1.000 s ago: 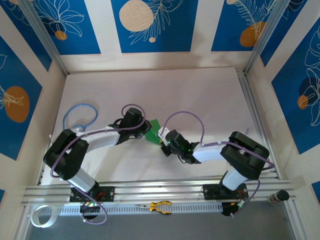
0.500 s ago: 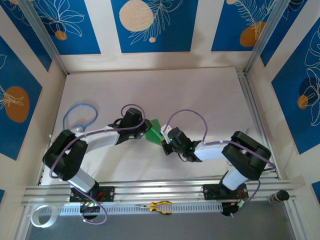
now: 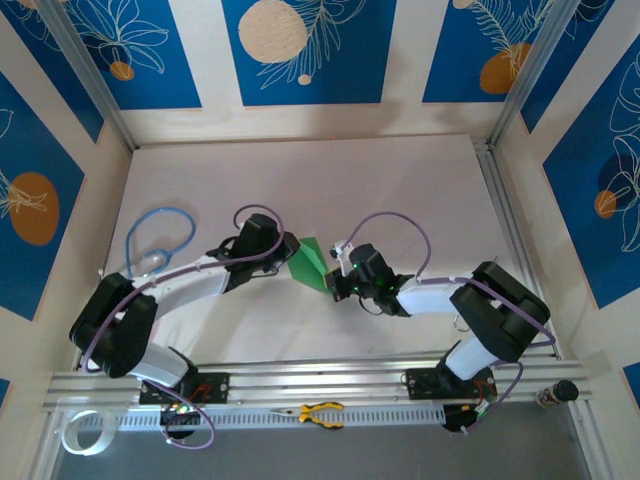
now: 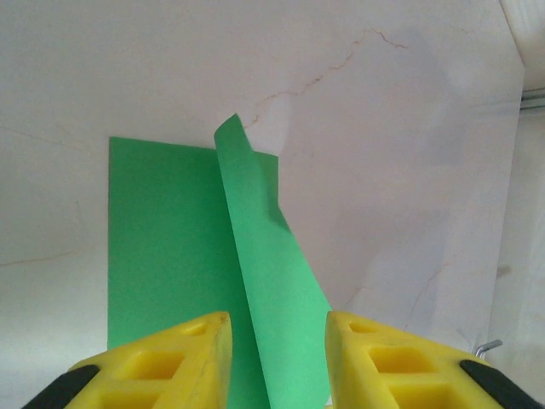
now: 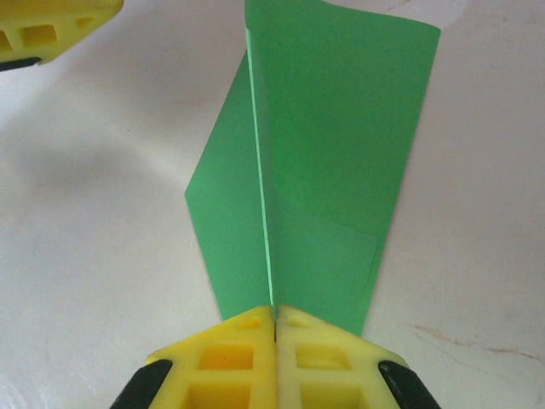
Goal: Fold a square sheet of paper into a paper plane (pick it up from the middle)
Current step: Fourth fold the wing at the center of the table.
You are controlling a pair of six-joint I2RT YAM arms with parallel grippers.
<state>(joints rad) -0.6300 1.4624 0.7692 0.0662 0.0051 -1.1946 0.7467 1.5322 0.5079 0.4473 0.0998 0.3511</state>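
On the white tabletop (image 3: 400, 180), near its left edge, a blue cable loop (image 3: 160, 209). In front of the aluminium rail (image 3: 300, 378), yellow-handled pliers (image 3: 320, 413) lying flat; far left of them, a pale tape roll (image 3: 70, 440). All around, blue panels (image 3: 340, 60) with white leaf drawings.

Sheet of paper (image 3: 308, 262): bright green, plain, thin, straight-edged. Part-folded. One half flat on the table, around its middle and somewhat toward the near edge. Other half raised along a sharp straight crease, standing as a flap, top corner curling. Creased end pinched in the right gripper (image 5: 274, 317), fingers pressed together.
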